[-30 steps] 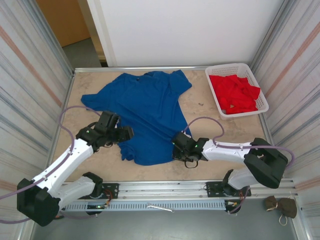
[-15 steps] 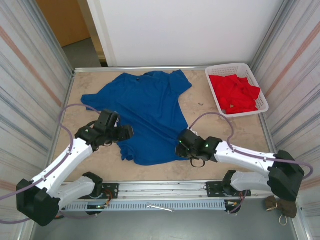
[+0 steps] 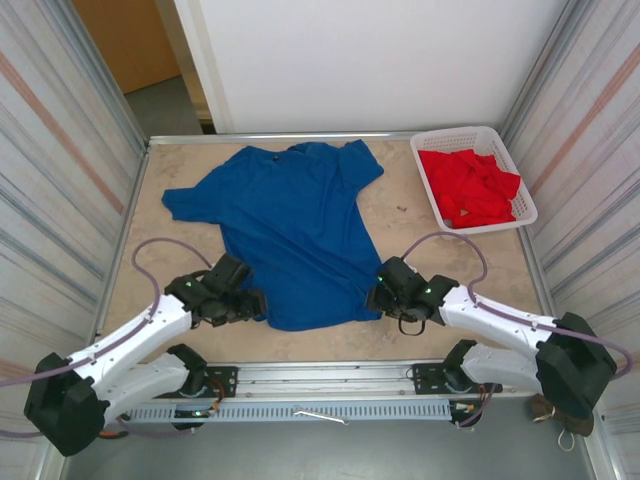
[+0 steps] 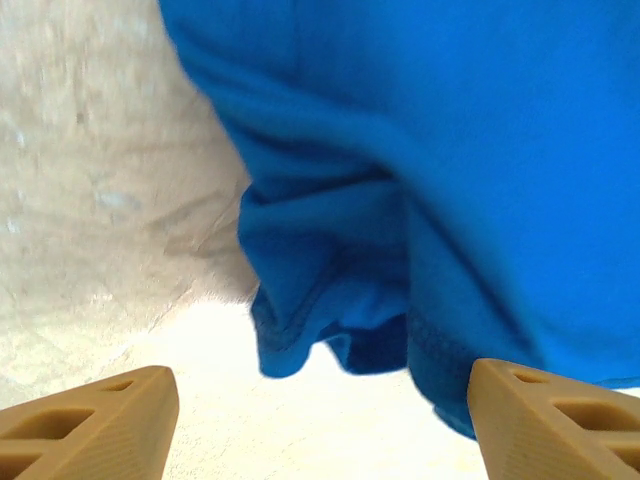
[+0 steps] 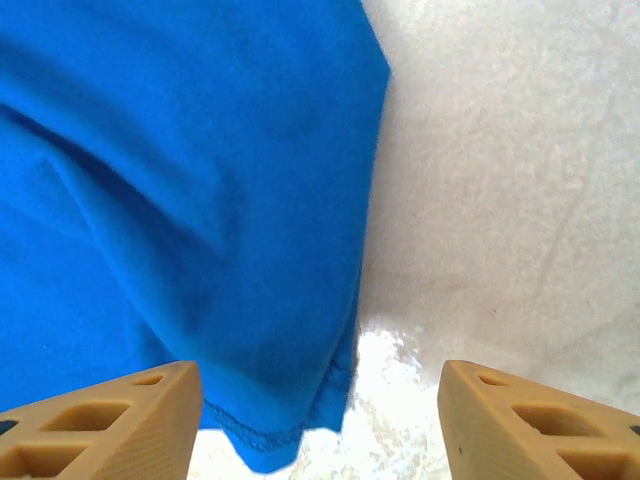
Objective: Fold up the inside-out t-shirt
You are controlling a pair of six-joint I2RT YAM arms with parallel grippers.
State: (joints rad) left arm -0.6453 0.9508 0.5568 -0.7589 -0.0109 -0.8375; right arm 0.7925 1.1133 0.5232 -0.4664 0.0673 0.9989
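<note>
Left pincer (image 3: 248, 305) gapes wide and empty at the near-left hem corner of the t-shirt (image 3: 290, 225); right pincer (image 3: 377, 296), also wide and empty, sits at its near-right corner.

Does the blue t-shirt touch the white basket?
Apart. The top view shows bare table between the t-shirt and the basket.

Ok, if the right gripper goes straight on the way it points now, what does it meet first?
Probably the t-shirt: its near hem corner lies just ahead between the open fingers of the right gripper. Bare table beside it; depth unclear.
</note>
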